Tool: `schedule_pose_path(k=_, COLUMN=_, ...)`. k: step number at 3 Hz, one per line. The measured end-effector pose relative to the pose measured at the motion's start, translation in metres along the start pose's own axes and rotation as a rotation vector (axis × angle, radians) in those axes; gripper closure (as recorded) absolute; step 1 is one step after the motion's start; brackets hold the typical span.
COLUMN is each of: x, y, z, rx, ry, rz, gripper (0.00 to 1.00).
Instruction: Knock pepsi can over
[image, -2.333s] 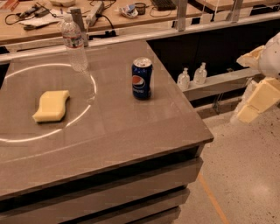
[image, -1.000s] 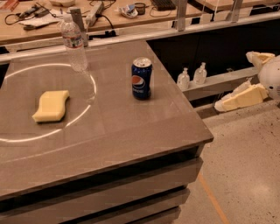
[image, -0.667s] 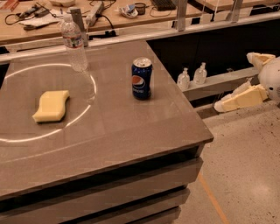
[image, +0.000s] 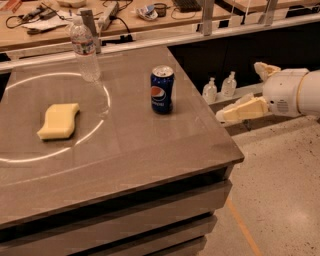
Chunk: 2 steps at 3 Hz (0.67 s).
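Pepsi can (image: 162, 90) stands on the table (image: 150, 145), near its right edge. Water bottle (image: 84, 47) is behind-left of the can; sponge (image: 59, 120) lies well left, slightly in front. Gripper (image: 239, 92) hangs off-table, right of the can, well apart.

The end effector (image: 240, 92) hangs beside the worktop's (image: 150, 145) right edge, fingers spread. Only bare surface lies between that edge and the pepsi can (image: 162, 90). The water bottle (image: 85, 50) and sponge (image: 59, 120) stand well apart on the can's left. Two small bottles (image: 220, 89) stand on a ledge near the end effector.
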<state>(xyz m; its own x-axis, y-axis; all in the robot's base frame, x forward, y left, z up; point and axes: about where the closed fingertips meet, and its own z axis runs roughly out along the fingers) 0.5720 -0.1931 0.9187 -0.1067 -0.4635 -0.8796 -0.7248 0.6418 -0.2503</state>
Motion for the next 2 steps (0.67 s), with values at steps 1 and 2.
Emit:
schedule_pose_path(k=1, x=-0.01, y=-0.001, z=0.031, rx=-0.009, ry=-0.083, rz=0.022, gripper=0.0)
schedule_pose_path(k=2, x=-0.021, y=-0.001, z=0.063, rx=-0.012, ry=-0.14, rz=0.035, gripper=0.0)
